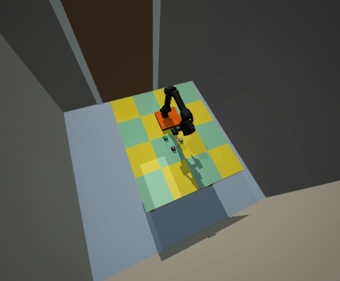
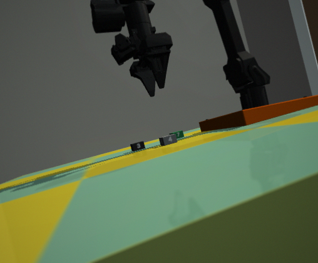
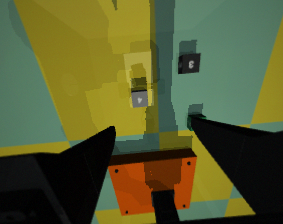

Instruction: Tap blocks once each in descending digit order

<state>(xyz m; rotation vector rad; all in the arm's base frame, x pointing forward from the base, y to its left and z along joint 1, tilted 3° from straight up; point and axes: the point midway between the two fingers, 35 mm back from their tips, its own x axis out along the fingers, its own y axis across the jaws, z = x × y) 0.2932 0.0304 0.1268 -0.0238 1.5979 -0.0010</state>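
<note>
A grey block (image 1: 181,140) (image 2: 168,139) (image 3: 139,99) shows the digit 4. A black block (image 1: 173,148) (image 2: 138,146) (image 3: 190,63) shows the digit 3. A green block (image 1: 165,137) (image 2: 178,134) shows the digit 7; in the wrist view the right fingertip hides most of it. My gripper (image 2: 157,92) (image 3: 153,125) is open and empty, pointing down high above the table. In the wrist view the grey block lies ahead of the space between the fingertips, nearer the left one, and the black block lies farther ahead to the right.
The orange base plate (image 1: 162,124) (image 2: 281,110) (image 3: 129,195) carries the arm, behind the blocks. The table (image 1: 217,134) (image 2: 171,181) has yellow and green squares. The arm's shadow falls across the table between the grey block and the black block.
</note>
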